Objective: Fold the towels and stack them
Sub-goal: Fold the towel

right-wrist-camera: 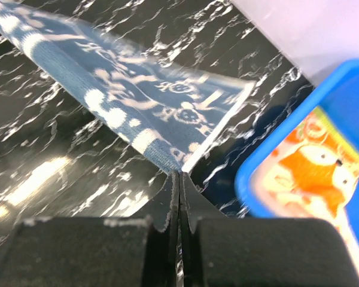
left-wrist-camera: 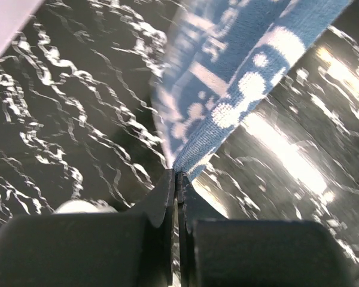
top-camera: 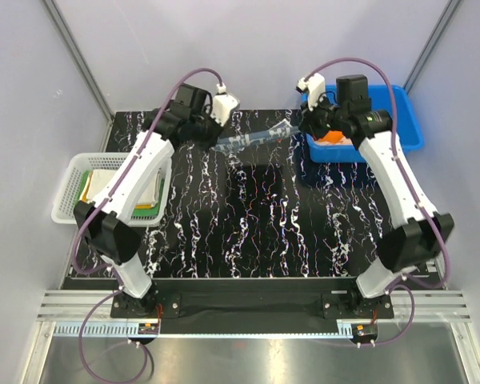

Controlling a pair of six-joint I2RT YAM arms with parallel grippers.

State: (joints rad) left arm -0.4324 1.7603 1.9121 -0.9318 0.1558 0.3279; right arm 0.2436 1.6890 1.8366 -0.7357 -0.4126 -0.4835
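1. Step in hand: the navy-and-white patterned towel (top-camera: 252, 138) is stretched in the air just left of the blue bin (top-camera: 408, 120). The left gripper (left-wrist-camera: 177, 174) is clenched on one corner and the right gripper (right-wrist-camera: 180, 174) on another.
2. Next move, in my judgement: lay it flat and taut on the table left of the bin, then fold.
3. The blue bin holds a fox-face towel (right-wrist-camera: 311, 173). The white basket (top-camera: 68, 192), far left of the bin, holds folded towels (top-camera: 104, 186).
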